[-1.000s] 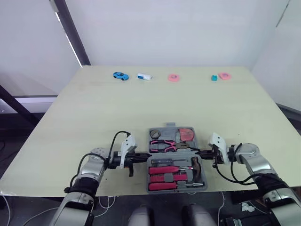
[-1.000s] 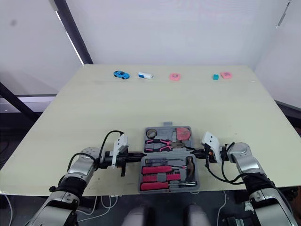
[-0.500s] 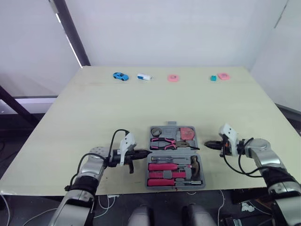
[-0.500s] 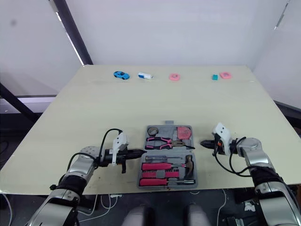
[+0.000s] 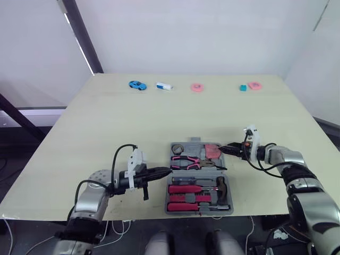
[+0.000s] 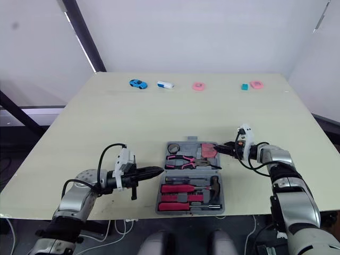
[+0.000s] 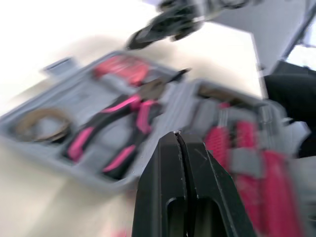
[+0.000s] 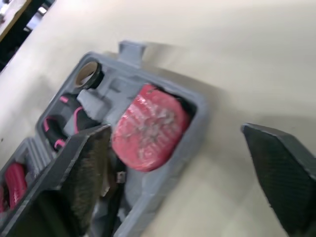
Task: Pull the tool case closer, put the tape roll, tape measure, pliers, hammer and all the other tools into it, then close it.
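Found one grey moulded-plastic tool case lying open at lower centre of the pale matte counter. Counted inside it one pair of pink-handled pliers, one round red tape measure, one brown tape-roll ring, one hammer. Saw left jaws pressed shut, empty, left of the case; right jaws spread wide, empty, at its upper-right corner.

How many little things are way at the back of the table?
5, in a row along the far edge, from the robot's left: a blue toy car, a white object, a pink ring, a teal block, and a second pink piece beside it.
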### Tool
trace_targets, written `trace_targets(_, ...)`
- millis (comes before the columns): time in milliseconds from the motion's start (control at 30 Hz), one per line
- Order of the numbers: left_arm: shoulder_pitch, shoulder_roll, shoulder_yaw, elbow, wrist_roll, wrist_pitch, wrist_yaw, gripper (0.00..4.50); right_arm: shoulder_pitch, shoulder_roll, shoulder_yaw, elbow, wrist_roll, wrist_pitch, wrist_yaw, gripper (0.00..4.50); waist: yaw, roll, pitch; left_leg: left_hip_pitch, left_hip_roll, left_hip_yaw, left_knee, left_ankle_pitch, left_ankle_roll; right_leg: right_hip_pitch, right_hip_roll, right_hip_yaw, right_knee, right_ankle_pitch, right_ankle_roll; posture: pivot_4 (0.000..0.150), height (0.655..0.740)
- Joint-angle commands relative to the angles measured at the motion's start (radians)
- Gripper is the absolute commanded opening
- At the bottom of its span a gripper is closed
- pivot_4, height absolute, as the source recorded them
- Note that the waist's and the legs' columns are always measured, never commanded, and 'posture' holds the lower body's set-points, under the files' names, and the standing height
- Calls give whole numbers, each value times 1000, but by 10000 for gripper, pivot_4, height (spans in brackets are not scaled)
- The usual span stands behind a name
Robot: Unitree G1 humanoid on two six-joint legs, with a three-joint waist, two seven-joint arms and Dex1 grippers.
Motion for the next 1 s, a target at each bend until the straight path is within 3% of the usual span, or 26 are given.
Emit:
trace_targets(33,25,23,-41,-88,-10,46,-9,0,-65,14,-5,100,-30,-31,8,44510,-1,0,0,0,0,0,0,0,0,0,0,0,0,0,0,1500,7395)
trace_targets(467,91,18,-208,-94,91,48,34,0,-187,107,-35,282,-77,13,91,44510,-20,0,0,0,0,0,-1,0,0,0,1,0,0,0,0,1500,7395)
trace_targets(700,106,34,-209,-61,109,27,43,0,-212,128,-151,300,-16,32,130,44510,-27,1,0,1,1,0,-2,0,0,-1,1,1,1,0,0,1500,7395)
trace_targets(1000,118,36,-194,-59,94,33,53,0,-227,111,-150,280,-30,40,315,44510,-27,1,0,1,1,0,-2,0,0,-1,1,1,1,0,0,1500,7395)
